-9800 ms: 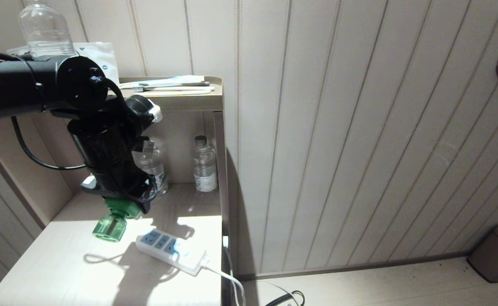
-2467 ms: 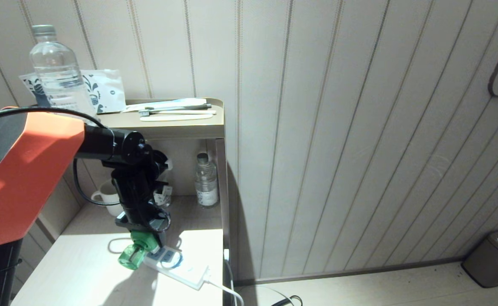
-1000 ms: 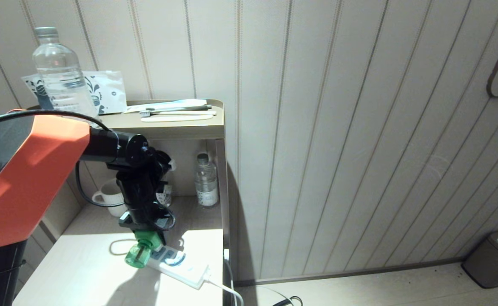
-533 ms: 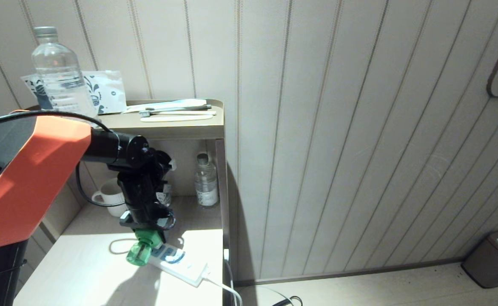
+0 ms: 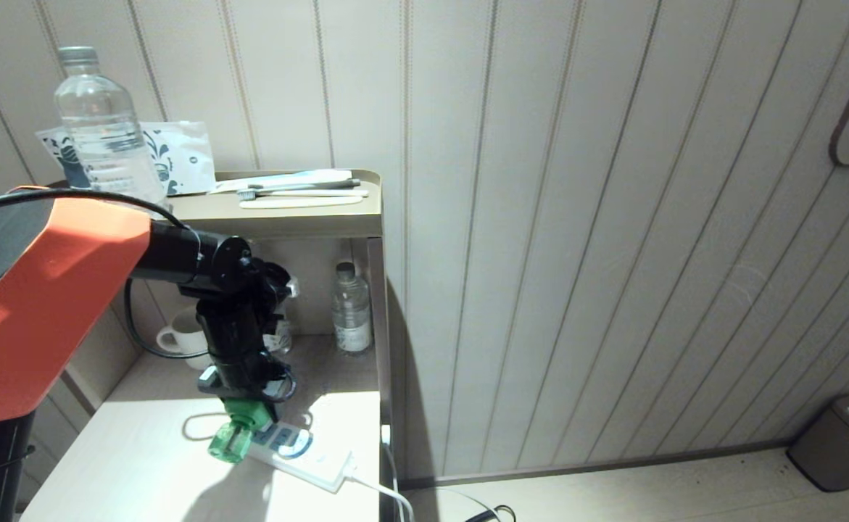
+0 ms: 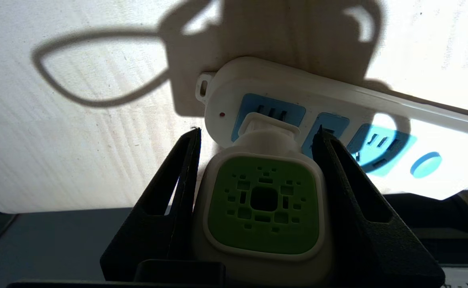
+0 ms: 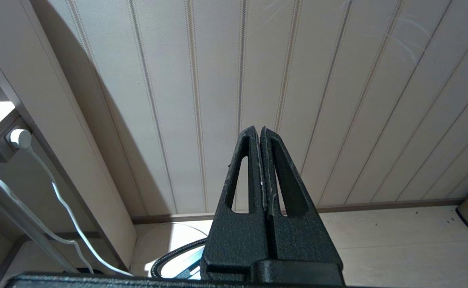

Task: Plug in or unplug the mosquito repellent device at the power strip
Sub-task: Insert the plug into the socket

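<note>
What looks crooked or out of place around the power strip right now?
The mosquito repellent device, clamped in the left gripper, leans tilted at the power strip's end socket, its plug not squarely seated. The strip itself lies skewed on the table. Nothing looks spilled or damaged.

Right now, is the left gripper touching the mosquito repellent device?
Touching. In the left wrist view the left gripper has both black fingers pressed against the sides of the mosquito repellent device, no gap showing.

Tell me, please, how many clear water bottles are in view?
2 are plain: one big bottle on the top shelf at the left, one small bottle in the niche below. A third may be hidden behind the left arm.
</note>
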{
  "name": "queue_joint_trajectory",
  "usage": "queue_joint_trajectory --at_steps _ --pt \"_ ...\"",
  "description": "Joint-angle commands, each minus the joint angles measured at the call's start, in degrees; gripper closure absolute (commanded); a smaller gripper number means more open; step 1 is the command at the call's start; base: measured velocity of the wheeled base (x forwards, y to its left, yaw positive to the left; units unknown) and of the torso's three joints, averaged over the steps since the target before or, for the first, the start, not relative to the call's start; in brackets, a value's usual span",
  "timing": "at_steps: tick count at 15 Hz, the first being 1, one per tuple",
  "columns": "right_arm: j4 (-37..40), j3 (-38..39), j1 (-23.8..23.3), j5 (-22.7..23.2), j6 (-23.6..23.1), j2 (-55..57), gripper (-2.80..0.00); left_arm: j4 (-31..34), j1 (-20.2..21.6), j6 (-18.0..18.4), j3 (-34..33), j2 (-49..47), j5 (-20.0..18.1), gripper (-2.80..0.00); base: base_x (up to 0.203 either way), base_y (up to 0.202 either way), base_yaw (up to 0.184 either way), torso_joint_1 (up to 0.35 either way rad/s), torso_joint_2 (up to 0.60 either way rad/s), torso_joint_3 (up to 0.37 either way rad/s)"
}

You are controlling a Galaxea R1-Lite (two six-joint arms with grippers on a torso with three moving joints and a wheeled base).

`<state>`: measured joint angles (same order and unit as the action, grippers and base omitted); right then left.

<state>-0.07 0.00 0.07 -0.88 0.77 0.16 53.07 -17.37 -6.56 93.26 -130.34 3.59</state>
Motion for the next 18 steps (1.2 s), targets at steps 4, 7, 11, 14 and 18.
queue_joint_trajectory --at_steps 4,7,11,14,18 --pt "-0.01 0.00 0.01 0.00 0.02 0.02 0.00 -4.31 -0.99 -0.54 -5.37 -0.44 1.33 0.00 0.000 0.000 0.000 0.000 0.00 0.000" --pt "-0.01 0.00 0.01 0.00 0.02 0.02 0.00 -6.58 -1.09 -1.44 -7.65 -0.62 1.24 0.00 0.000 0.000 0.000 0.000 0.00 0.000" --pt "-0.01 0.00 0.08 0.00 0.02 0.02 0.00 -6.58 -1.09 -1.52 -7.31 -1.85 0.90 0.00 0.000 0.000 0.000 0.000 0.00 0.000" --pt "-0.01 0.00 0.01 0.00 0.02 0.02 0.00 -6.16 -1.03 -1.40 -6.20 -2.74 1.12 0.00 0.000 0.000 0.000 0.000 0.00 0.000" --pt "-0.01 0.00 0.01 0.00 0.02 0.02 0.00 -5.76 -1.02 -1.00 -2.76 -3.69 1.75 0.00 0.000 0.000 0.000 0.000 0.00 0.000"
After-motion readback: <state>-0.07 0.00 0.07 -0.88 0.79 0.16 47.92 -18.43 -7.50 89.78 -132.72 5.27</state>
